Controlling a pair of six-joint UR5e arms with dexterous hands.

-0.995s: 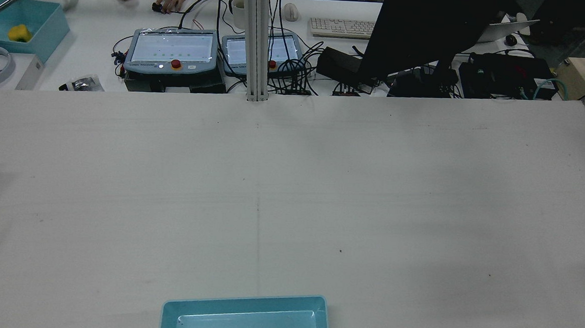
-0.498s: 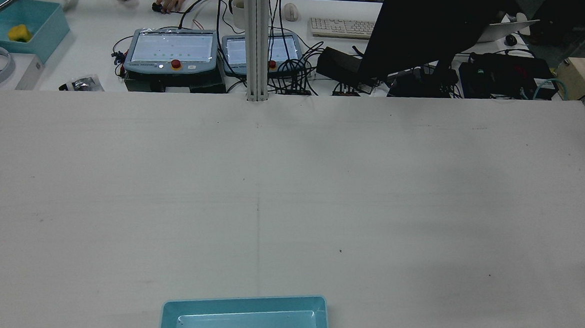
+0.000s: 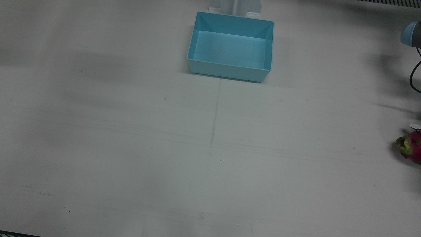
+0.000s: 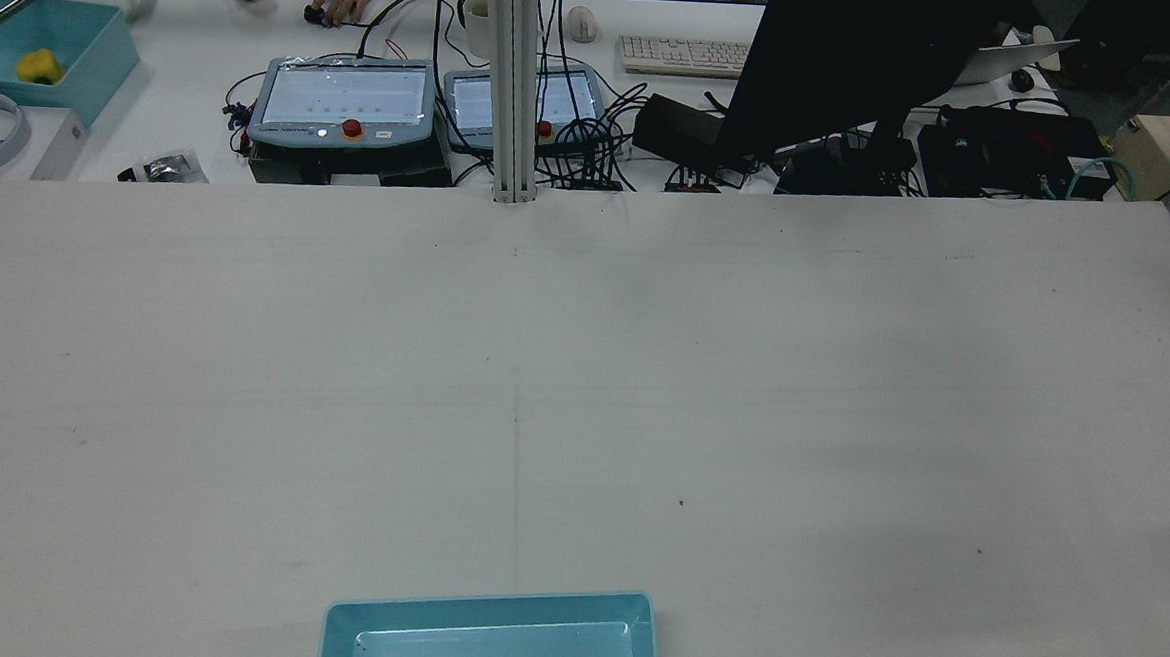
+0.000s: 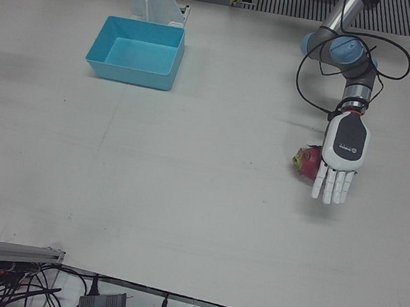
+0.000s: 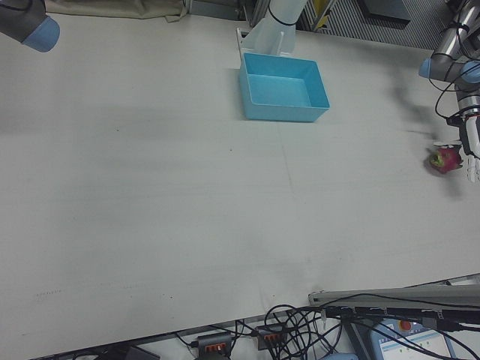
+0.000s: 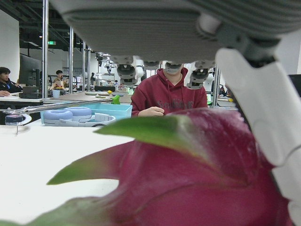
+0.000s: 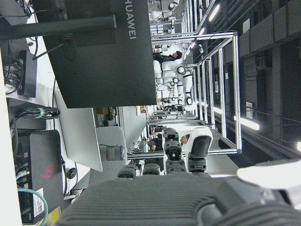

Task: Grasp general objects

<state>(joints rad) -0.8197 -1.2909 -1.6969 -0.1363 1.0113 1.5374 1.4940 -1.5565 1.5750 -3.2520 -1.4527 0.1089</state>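
A pink dragon fruit (image 5: 305, 162) with green scales lies on the white table at the robot's far left; it also shows in the front view (image 3: 411, 149) and right-front view (image 6: 445, 159). My left hand (image 5: 341, 155) hovers right beside it, flat, fingers straight and apart, holding nothing. In the left hand view the fruit (image 7: 188, 179) fills the lower frame just under the palm (image 7: 141, 23). My right hand (image 8: 164, 207) shows only in its own view, fingers apart and empty, raised well off the table.
A light blue bin (image 3: 227, 70) stands empty at the table's robot side, centre, also in the rear view (image 4: 490, 604). Teach pendants (image 4: 345, 101), cables and a monitor (image 4: 859, 63) sit beyond the far edge. A person in red (image 7: 167, 96) sits opposite.
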